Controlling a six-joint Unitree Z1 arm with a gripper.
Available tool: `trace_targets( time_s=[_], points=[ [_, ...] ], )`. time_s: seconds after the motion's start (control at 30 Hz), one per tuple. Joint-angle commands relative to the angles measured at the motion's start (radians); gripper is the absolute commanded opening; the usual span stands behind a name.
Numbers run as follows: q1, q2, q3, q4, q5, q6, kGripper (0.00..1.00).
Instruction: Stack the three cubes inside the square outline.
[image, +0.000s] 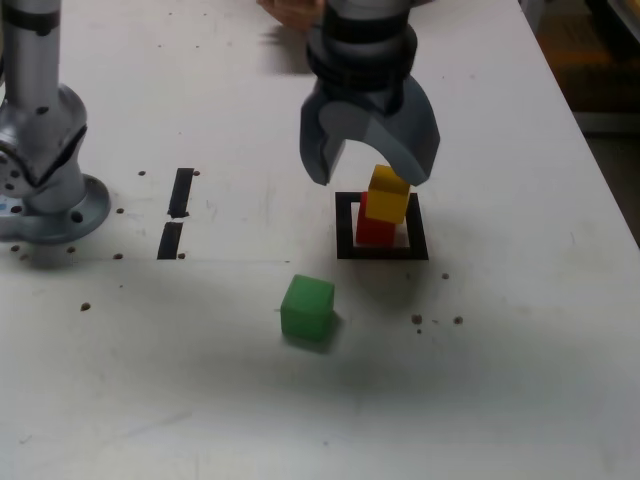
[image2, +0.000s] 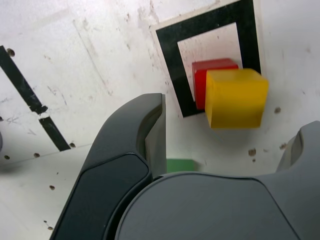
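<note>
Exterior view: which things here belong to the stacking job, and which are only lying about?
Job: red cube, yellow cube on it, green cube, square outline, open end effector.
Lying about: two black strips, arm base, a hand.

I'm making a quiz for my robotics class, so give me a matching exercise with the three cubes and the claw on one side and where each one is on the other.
Things:
1. red cube
2. yellow cube
3. green cube
4. claw

Places or states:
A. alone on the table, outside the square outline
B. open, above the stack
C. on the table, inside the outline
D. on top of another cube

Pairs: 1-C, 2-D, 3-A, 4-B
</note>
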Motion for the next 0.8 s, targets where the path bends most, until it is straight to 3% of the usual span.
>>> trace_targets(
  time_s=[0.0, 0.23, 0.47, 0.77],
  points=[
    [-0.025, -0.021, -0.004, 0.008, -0.001, -0.011, 0.92],
    [-0.133, -0.061, 0.032, 0.017, -0.017, -0.074, 0.99],
    [-0.200, -0.066, 0.117, -0.003, -0.068, -0.150, 0.99],
    [-0.241, -0.044, 0.224, -0.148, -0.143, -0.182, 0.99]
  ],
)
